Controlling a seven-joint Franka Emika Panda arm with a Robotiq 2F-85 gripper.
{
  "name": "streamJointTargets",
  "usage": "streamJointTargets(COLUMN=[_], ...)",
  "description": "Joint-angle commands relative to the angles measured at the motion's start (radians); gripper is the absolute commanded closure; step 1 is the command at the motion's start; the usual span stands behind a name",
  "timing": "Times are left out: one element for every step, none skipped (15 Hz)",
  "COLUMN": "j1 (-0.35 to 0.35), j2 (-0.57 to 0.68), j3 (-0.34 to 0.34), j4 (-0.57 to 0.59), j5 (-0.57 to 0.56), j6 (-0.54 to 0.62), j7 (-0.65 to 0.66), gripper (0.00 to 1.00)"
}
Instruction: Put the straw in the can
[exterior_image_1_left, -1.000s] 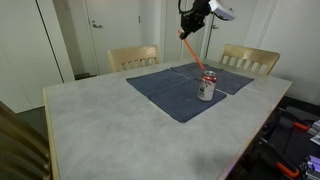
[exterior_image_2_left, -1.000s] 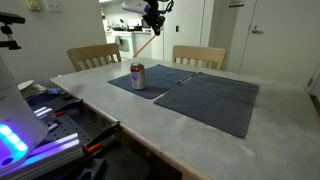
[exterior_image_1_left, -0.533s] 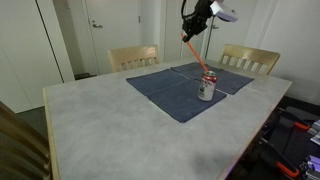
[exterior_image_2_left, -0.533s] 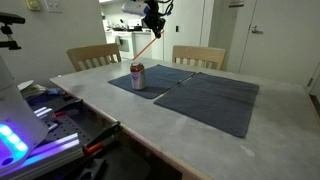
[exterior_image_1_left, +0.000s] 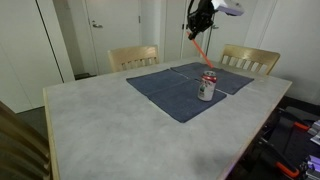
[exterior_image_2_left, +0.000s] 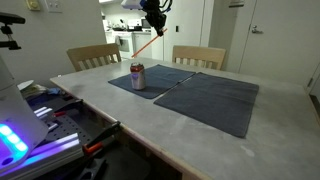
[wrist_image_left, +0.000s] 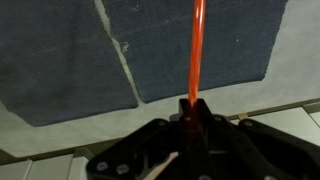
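Claw (exterior_image_1_left: 196, 28) pinched top of long thin red straw (exterior_image_1_left: 201, 50) and had shifted toward 2 o'clock, at same height as half-second before. Straw hung slanted, tip just above small silver can with red markings (exterior_image_1_left: 207, 87), which stood at 6 o'clock on dark blue cloth mat (exterior_image_1_left: 160, 92). Tip not yet in; alignment looked nearly done.

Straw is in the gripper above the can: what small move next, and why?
Probably ease the gripper straight down a little, slowly. In both exterior views the tilted straw ends just above the top of the can, not yet in it, and the wrist view does not show the can.
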Motion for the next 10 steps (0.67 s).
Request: streamJointTargets(j1=[-0.032, -0.033, -0.05, -0.054, -0.057, -0.061, -0.059, -0.063, -0.071, -0.077], j2=[-0.106, -0.131, -0.155, -0.18, -0.202, -0.219, -0.233, -0.247, -0.261, -0.273], j3=[0.01, 0.014, 0.034, 0.043, 0.051, 0.061, 0.066, 0.076, 0.085, 0.093], j4=[-0.06, -0.076, -0.09, -0.108, -0.121, -0.134, -0.143, -0.162, -0.183, -0.205], j5=[-0.156, -0.176, -0.179, -0.184, -0.174, -0.164, -0.145, -0.144, -0.16, -0.167], j6=[-0.093, -0.113, -0.126, -0.132, -0.139, -0.146, -0.158, -0.143, -0.114, -0.088], j7=[0.179, 0.217, 0.235, 0.255, 0.259, 0.262, 0.255, 0.254, 0.247, 0.241], gripper=[0.98, 0.98, 0.98, 0.98, 0.98, 0.98, 0.98, 0.98, 0.98, 0.98])
